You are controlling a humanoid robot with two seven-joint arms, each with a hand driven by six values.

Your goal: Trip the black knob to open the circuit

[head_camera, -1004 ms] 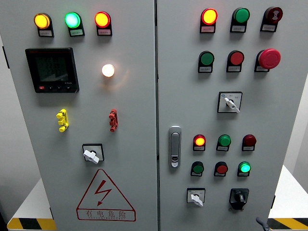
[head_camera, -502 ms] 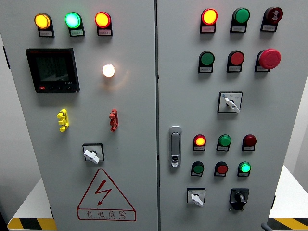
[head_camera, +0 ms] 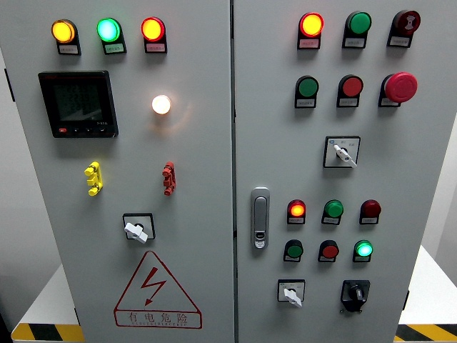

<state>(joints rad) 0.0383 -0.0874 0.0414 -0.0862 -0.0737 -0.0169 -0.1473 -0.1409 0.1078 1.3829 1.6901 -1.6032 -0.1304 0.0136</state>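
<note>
Showing black knob (head_camera: 355, 294), lower-rt panel, untouched

Only legible marking: red triangle warning sign (head_camera: 157, 291) with a lightning bolt, low on the left cabinet door (head_camera: 200, 236), with a red-framed strip of four Chinese characters under it reading 有电危险. Small label plates under the indicator lamps (head_camera: 108, 30) and push buttons (head_camera: 308, 87) carry print but it's too small to read; same for the digital meter (head_camera: 78, 103) screen, where faint digits show but can't be made out. The selector switch (head_camera: 341, 151) plate on the right door has tiny marks at its corners, also unreadable.
</note>
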